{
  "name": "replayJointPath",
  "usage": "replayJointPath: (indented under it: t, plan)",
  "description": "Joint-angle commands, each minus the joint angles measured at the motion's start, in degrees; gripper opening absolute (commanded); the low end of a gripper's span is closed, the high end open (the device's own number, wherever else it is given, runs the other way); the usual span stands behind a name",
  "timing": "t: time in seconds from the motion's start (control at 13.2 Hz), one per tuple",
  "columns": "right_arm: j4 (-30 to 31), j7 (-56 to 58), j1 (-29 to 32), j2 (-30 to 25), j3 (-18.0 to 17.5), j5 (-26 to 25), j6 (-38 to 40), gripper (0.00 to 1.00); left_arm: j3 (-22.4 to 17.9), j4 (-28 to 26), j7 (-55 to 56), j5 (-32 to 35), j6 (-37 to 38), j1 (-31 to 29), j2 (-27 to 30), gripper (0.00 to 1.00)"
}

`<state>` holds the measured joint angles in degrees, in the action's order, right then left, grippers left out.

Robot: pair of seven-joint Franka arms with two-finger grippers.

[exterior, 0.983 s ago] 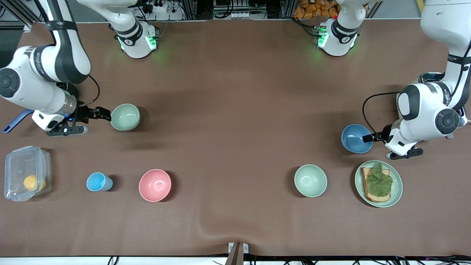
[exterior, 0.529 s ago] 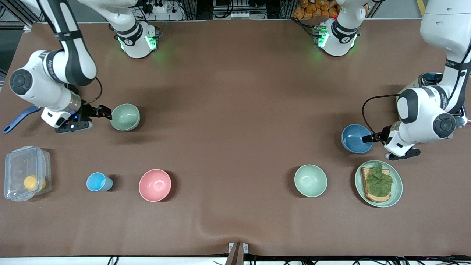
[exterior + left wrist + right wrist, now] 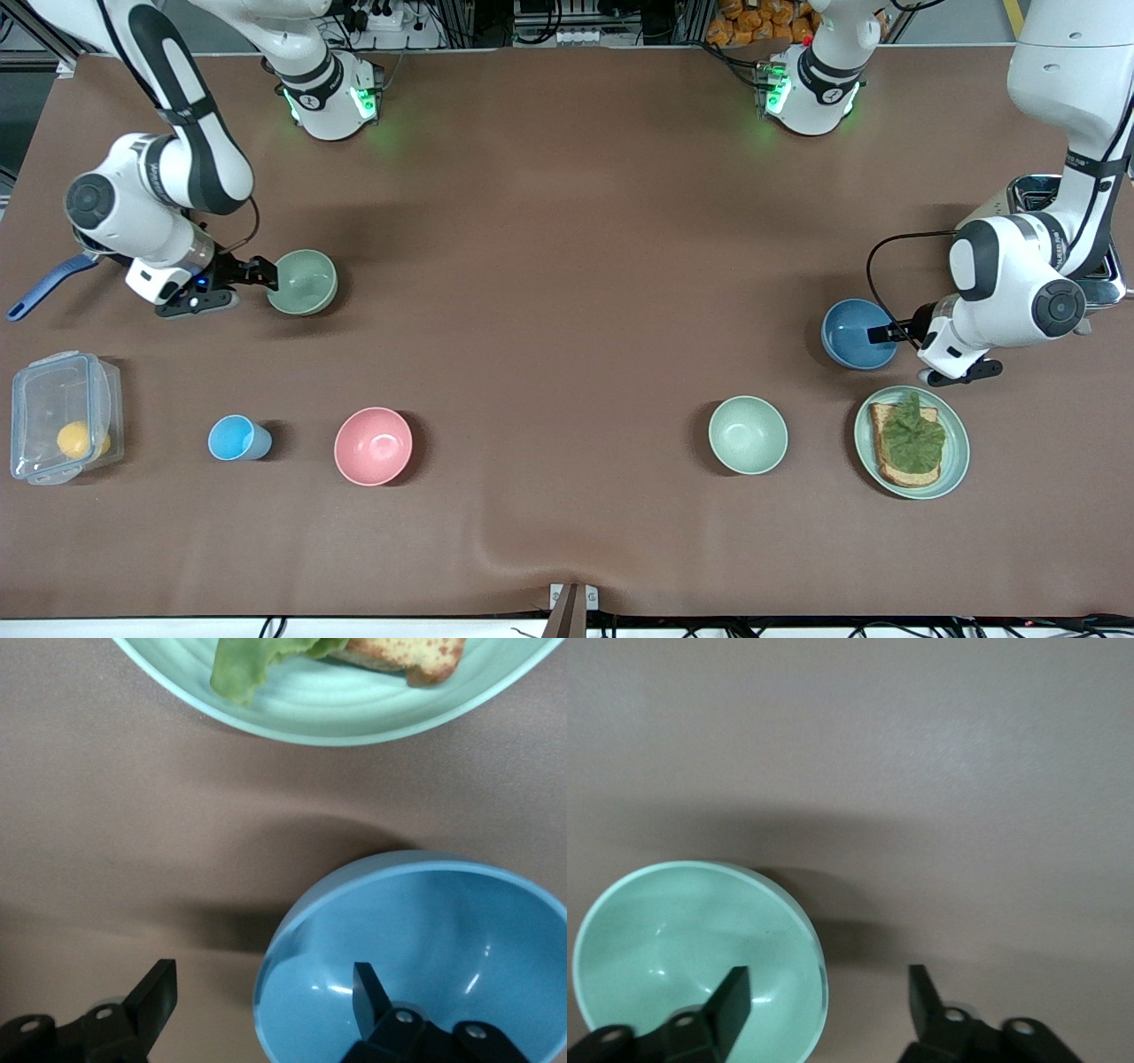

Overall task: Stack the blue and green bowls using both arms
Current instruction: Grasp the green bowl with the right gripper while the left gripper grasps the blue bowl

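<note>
The sage-green bowl (image 3: 306,279) stands upright toward the right arm's end of the table. My right gripper (image 3: 266,275) is open at its rim. In the right wrist view one finger (image 3: 731,997) is inside the green bowl (image 3: 682,939) and the other is outside, so the right gripper (image 3: 828,977) straddles the wall. The blue bowl (image 3: 855,330) stands toward the left arm's end. My left gripper (image 3: 881,334) is open at its rim. In the left wrist view one finger (image 3: 365,988) is inside the blue bowl (image 3: 443,939) and the other outside, with the left gripper (image 3: 263,973) across the rim.
A paler mint bowl (image 3: 748,434) and a green plate (image 3: 955,452) with toast and lettuce lie nearer the front camera than the blue bowl. A pink bowl (image 3: 373,446), a light-blue cup (image 3: 232,438) and a clear box (image 3: 60,427) lie nearer than the green bowl. A blue handle (image 3: 35,288) lies by the right arm.
The right arm has swung toward the middle and its gripper has slid onto the green bowl's rim. The left gripper has edged a little further over the blue bowl.
</note>
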<state>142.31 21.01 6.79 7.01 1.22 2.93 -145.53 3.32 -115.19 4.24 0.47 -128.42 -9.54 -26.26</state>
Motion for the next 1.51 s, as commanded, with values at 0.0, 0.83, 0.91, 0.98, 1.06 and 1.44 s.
replayJointPath:
  t: [0.0, 0.83, 0.91, 0.98, 1.06, 1.44]
  plan:
    - [0.6, 1.74, -0.02, 0.11, -0.08, -0.12, -0.81, 0.64, 0.37, 1.02, -0.64, 0.5, -0.43, -0.39, -1.07, 0.59]
    - [3.23, 3.51, -0.11, 2.22, -0.26, 0.32, -6.44, 0.0, 0.9, 3.2, -3.7, 0.15, 1.93, -0.04, 0.59, 0.0]
    - [3.23, 3.34, -0.11, 2.22, -0.35, 0.41, -6.0, 0.0, 1.34, 3.91, -3.97, -0.03, 3.42, -0.39, 1.03, 0.0]
    - [3.15, 2.9, -0.37, 2.14, -0.43, 0.5, -5.56, 0.0, 1.69, 5.13, -3.98, -0.03, 5.09, -0.39, 1.64, 0.0]
    - [2.8, 2.55, -0.89, 1.7, -0.52, 1.11, -3.82, 0.0, 2.21, 6.37, -3.98, -0.11, 7.11, -0.3, 2.09, 0.0]
    - [-0.1, 0.88, -4.49, -0.59, -0.96, 8.48, 4.18, 0.0, 4.06, 11.91, -3.98, -1.16, 15.2, -0.39, 3.06, 0.0]
